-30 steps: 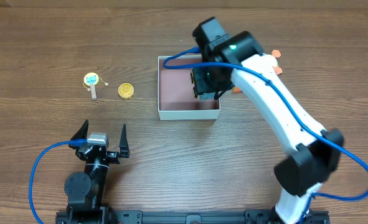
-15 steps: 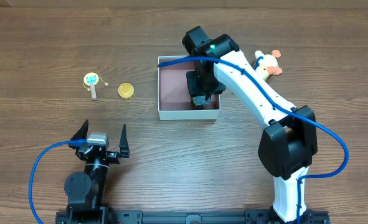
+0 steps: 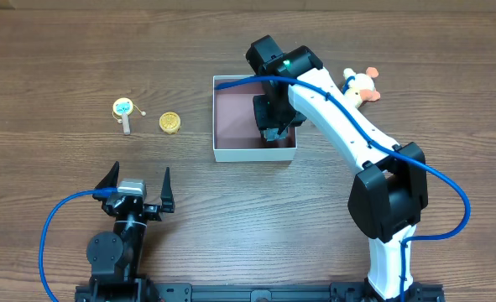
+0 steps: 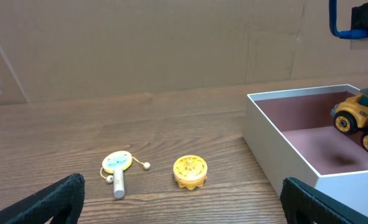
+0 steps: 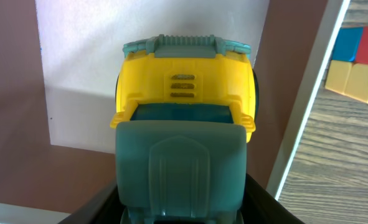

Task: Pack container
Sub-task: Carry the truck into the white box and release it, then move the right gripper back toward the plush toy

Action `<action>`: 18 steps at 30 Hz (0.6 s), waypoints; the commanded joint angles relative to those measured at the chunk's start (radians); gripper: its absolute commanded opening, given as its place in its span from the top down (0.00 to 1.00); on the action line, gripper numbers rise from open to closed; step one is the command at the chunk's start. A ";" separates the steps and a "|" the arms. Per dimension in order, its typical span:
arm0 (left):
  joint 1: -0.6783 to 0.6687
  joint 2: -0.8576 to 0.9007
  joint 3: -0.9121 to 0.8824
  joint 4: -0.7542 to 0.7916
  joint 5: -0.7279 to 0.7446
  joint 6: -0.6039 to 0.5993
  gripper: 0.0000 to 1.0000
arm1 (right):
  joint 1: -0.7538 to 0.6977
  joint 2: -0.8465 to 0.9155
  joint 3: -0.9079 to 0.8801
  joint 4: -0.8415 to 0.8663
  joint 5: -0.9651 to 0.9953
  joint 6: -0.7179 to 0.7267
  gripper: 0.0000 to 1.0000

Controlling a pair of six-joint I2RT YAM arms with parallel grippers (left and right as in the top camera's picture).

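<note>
container (image 3: pixel 231 153); right gripper (image 3: pixel 269 130) grips yellow truck (image 5: pixel 184 81) inside

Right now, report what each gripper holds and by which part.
The right gripper grips the yellow toy truck by its grey-green end, inside the container; left gripper holds nothing.

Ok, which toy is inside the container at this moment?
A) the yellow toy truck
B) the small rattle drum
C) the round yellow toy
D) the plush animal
A: the yellow toy truck is within the walls of the container, while the rattle drum and round yellow toy lie on the table to its left and the plush animal lies outside on the other side.
</note>
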 commanded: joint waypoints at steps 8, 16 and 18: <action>0.008 -0.009 -0.006 0.002 -0.011 -0.010 0.00 | -0.007 -0.014 0.023 0.004 0.017 0.004 0.48; 0.008 -0.009 -0.006 0.002 -0.011 -0.010 0.00 | -0.008 -0.014 0.023 0.004 0.017 0.004 0.43; 0.008 -0.009 -0.006 0.002 -0.011 -0.010 0.00 | -0.008 -0.014 0.023 0.004 0.017 0.004 0.42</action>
